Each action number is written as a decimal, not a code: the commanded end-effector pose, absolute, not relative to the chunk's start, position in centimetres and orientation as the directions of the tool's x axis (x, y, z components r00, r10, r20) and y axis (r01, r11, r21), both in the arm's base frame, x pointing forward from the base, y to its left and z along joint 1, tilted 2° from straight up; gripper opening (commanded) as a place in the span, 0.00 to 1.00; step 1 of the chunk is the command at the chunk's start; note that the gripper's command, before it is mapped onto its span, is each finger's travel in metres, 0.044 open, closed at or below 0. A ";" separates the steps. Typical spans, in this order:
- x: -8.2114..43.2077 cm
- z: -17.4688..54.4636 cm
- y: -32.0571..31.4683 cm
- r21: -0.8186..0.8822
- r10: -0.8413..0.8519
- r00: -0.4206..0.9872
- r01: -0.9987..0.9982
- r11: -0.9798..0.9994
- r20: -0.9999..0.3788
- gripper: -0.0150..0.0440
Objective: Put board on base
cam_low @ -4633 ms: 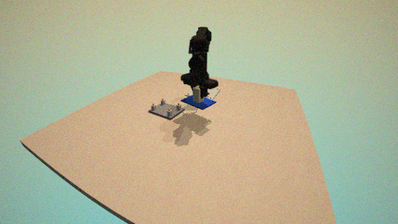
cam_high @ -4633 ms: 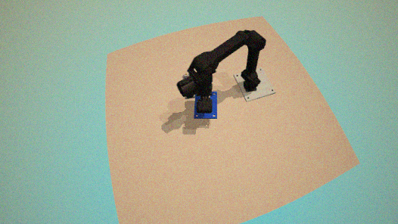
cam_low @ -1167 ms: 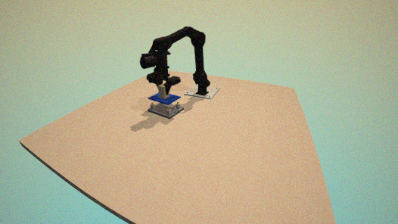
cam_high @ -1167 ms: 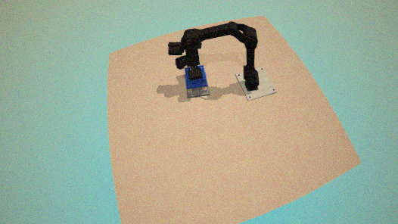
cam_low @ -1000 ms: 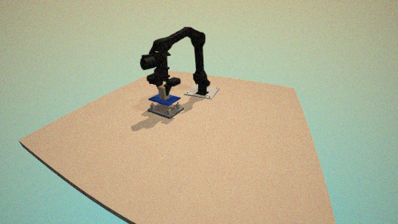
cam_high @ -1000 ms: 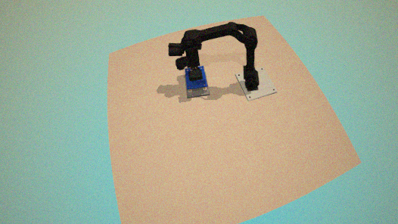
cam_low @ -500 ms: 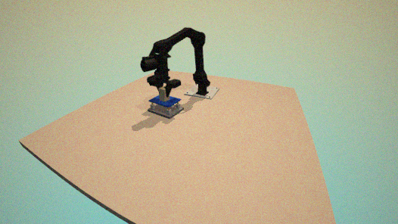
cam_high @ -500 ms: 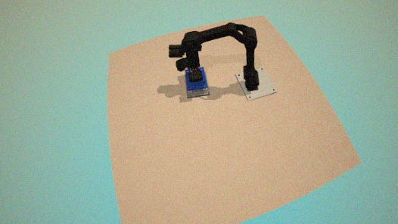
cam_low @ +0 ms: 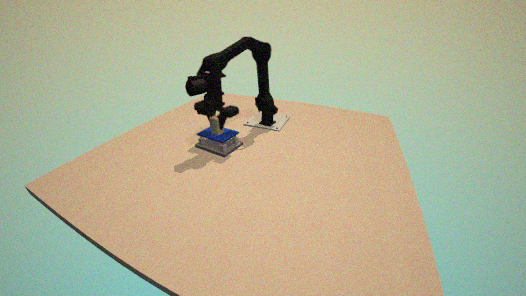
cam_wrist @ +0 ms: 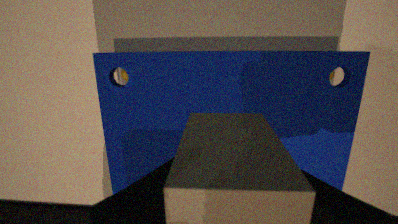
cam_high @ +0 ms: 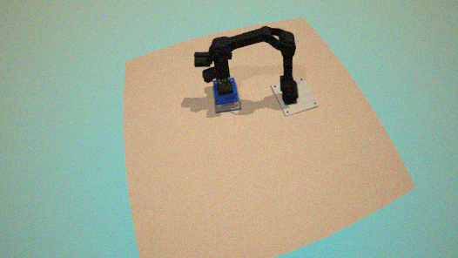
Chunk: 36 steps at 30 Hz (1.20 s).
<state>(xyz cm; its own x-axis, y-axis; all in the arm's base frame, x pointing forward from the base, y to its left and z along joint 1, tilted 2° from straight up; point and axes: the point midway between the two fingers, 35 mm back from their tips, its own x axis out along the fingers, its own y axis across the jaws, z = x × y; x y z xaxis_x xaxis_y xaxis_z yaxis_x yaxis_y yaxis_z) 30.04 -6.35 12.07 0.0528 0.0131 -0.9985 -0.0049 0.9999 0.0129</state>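
Blue board [cam_high: 226,98] [cam_low: 218,135] [cam_wrist: 165,100] just above grey base [cam_high: 228,107] [cam_low: 225,149] | hand [cam_high: 225,83] [cam_low: 217,120] clamped on its handle [cam_high: 225,88] [cam_low: 217,125] [cam_wrist: 235,155] | gold shows inside left hole, off-centre

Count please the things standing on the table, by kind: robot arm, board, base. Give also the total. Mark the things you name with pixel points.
Robot arm [cam_high: 264,34] [cam_low: 246,44]: 1
Blue board [cam_high: 232,97] [cam_low: 231,134] [cam_wrist: 150,105]: 1
Grey base [cam_high: 228,106] [cam_low: 223,149]: 1
Total: 3
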 end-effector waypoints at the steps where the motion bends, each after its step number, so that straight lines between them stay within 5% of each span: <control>1: 30.1 11.9 -6.4 0.013 0.013 0.054 0.002 1.000 -0.998 0.25; 16: 30.1 11.3 -6.3 0.013 0.013 0.054 -0.004 1.000 -0.998 0.25; 32: 30.1 11.5 -6.3 0.013 0.013 0.053 -0.004 1.000 -0.999 0.97; 36: 30.0 12.8 -6.3 0.013 0.014 0.053 -0.004 1.000 -0.999 1.00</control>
<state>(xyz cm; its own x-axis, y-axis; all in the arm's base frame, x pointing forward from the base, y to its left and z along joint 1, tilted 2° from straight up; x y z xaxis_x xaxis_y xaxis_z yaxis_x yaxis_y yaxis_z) 29.89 -6.27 11.76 0.0442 0.0153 -0.9989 -0.0040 0.9999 0.0151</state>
